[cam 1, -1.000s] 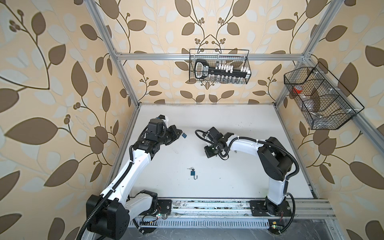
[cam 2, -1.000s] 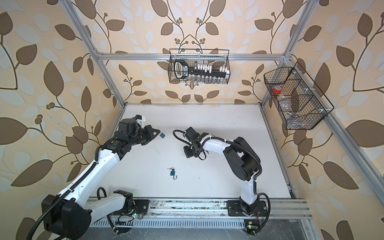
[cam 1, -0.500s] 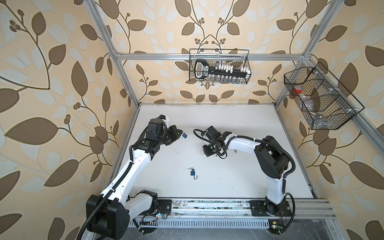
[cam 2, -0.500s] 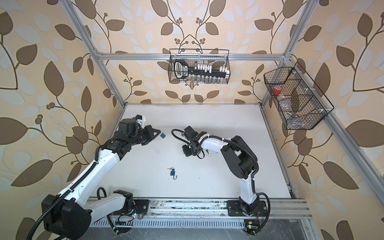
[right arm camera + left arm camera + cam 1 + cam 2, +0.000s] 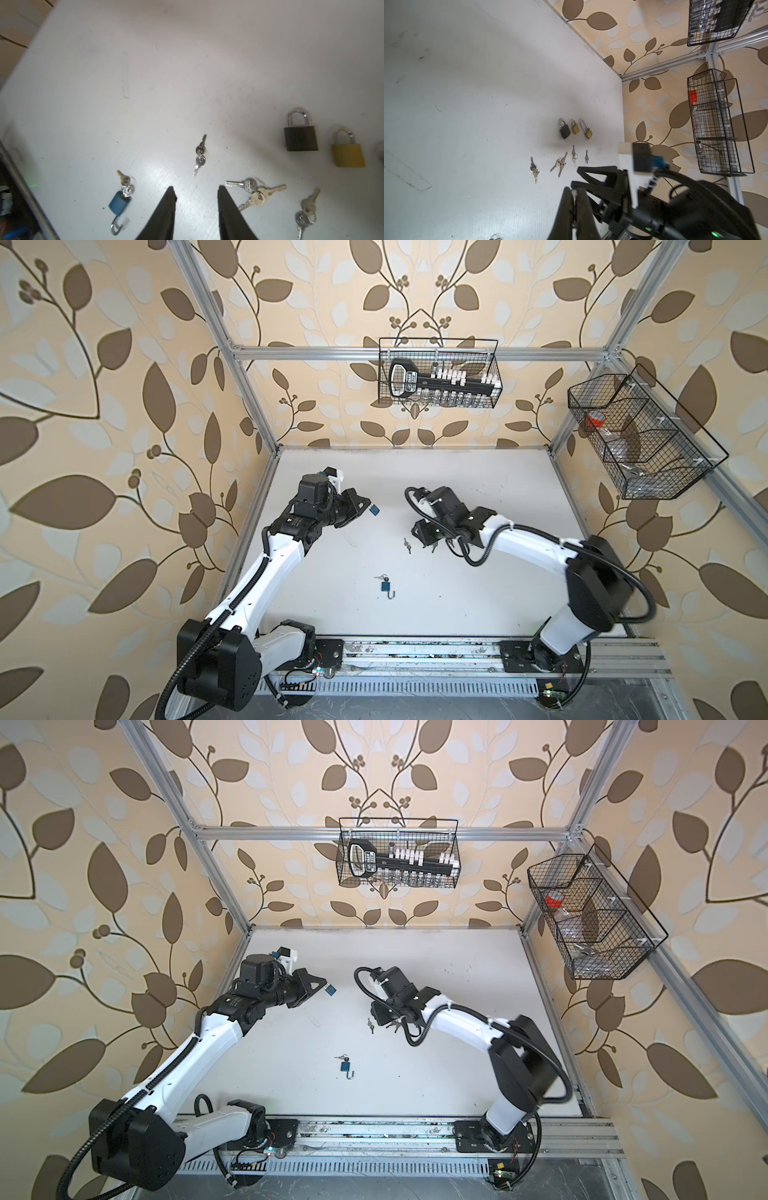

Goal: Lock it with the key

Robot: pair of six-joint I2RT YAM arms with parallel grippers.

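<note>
My left gripper (image 5: pixel 368 506) (image 5: pixel 321 986) hangs above the table's left side, shut on a small blue padlock (image 5: pixel 375 511) (image 5: pixel 330 990) that juts from its tips. In the left wrist view only a pale sliver shows between the shut fingers (image 5: pixel 566 207). My right gripper (image 5: pixel 195 191) (image 5: pixel 426 533) is open and empty, low over the table among loose keys. A small key pair (image 5: pixel 200 154) (image 5: pixel 407 545) lies just beyond its tips and a key bunch (image 5: pixel 255 192) lies beside one finger. A second blue padlock (image 5: pixel 119 202) (image 5: pixel 385 587) lies on the table with its shackle open and keys in it.
A black padlock (image 5: pixel 300 137) (image 5: pixel 564 132) and two brass padlocks (image 5: pixel 575 128) (image 5: pixel 587 133) lie in a row beyond the keys. Another key set (image 5: pixel 307 209) lies nearby. Wire baskets hang on the back wall (image 5: pixel 438 373) and right wall (image 5: pixel 648 439). A metal rail (image 5: pixel 415 659) runs along the front.
The right gripper's jaws have gone from shut to open, and its elbow has swung to the right. The left arm and its blue padlock have moved slightly to the right.
</note>
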